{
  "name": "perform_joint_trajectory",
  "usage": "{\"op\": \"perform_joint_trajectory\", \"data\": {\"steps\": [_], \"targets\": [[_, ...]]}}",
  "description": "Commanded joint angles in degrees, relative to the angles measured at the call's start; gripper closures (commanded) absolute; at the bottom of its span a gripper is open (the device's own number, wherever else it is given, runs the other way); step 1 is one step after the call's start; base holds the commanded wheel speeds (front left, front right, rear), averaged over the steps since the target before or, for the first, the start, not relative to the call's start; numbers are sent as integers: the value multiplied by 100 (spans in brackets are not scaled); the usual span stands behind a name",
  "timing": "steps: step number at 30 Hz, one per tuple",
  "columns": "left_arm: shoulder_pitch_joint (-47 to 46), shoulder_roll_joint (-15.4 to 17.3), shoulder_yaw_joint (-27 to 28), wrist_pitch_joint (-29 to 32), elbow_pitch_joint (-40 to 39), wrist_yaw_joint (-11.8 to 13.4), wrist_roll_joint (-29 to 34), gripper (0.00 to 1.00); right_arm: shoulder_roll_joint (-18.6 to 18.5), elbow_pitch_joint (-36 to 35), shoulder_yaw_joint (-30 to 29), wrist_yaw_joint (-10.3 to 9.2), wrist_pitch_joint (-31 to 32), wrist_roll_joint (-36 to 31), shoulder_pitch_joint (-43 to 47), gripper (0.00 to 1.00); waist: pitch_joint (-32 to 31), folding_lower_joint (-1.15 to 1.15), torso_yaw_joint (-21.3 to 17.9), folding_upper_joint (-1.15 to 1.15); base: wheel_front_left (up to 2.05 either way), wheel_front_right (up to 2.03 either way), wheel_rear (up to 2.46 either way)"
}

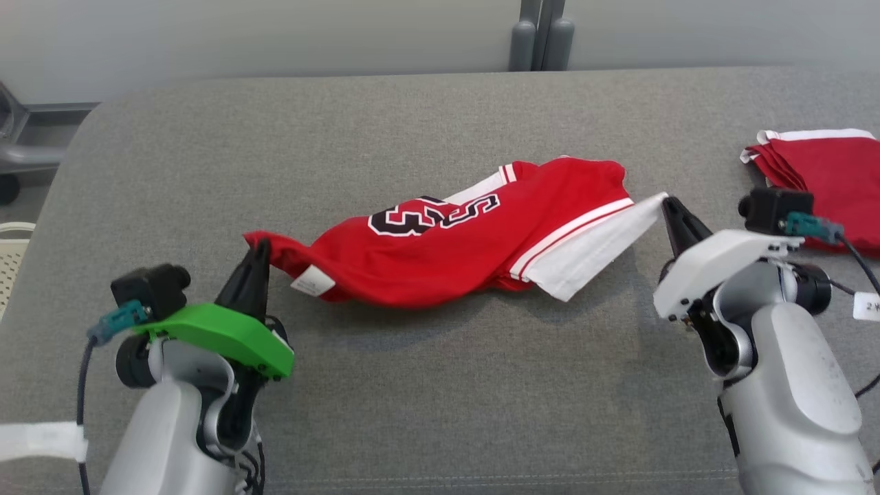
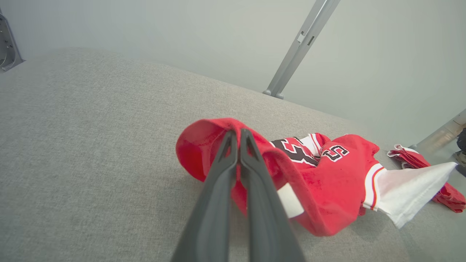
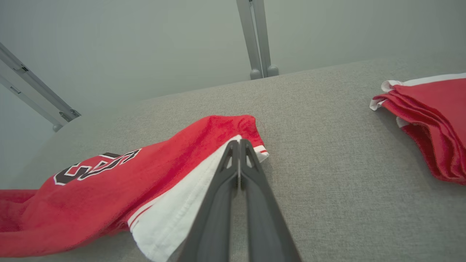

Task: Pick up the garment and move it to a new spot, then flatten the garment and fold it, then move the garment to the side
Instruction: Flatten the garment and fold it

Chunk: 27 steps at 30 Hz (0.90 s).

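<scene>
A red jersey garment with black-and-white numbers and a white band lies stretched across the grey padded table, sagging in the middle. My left gripper is shut on its red left end, lifted off the table; in the left wrist view that gripper pinches the red hem of the garment. At the other end my right gripper is shut on the white corner. The right wrist view shows the right gripper clamping the white edge of the garment.
A pile of folded red garments with white trim lies at the table's right edge, just behind my right wrist; the same pile appears in the right wrist view. Grey metal posts stand behind the table. A chair base sits far left.
</scene>
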Motion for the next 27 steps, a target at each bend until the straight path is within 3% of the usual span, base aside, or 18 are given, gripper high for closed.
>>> {"op": "perform_joint_trajectory", "data": {"steps": [1,6,13,16,23,27], "targets": [[-303,38,64,18,-2,-6,-34,100,0,-28,113,-2,47,-41,-273,100,273,0,-155,0,0,0,0],[-1270,188,168,52,206,-71,-66,100,-23,109,463,-2,203,79,-1258,100,815,0,-393,0,0,0,0],[-2985,464,245,304,516,-124,-76,100,-236,518,763,-1,365,759,-3042,100,1706,0,-635,0,0,0,0],[-3814,593,251,479,570,-136,-49,100,-467,689,914,-2,248,739,-3860,100,2141,0,-680,0,0,0,0],[-5227,826,333,694,562,-90,20,100,-441,1118,836,-1,-183,740,-5364,100,2806,0,-830,0,0,0,0],[-6038,846,407,645,583,-63,-9,100,-613,1305,764,-3,-623,355,-6168,100,3107,0,-835,0,0,0,0]]}}
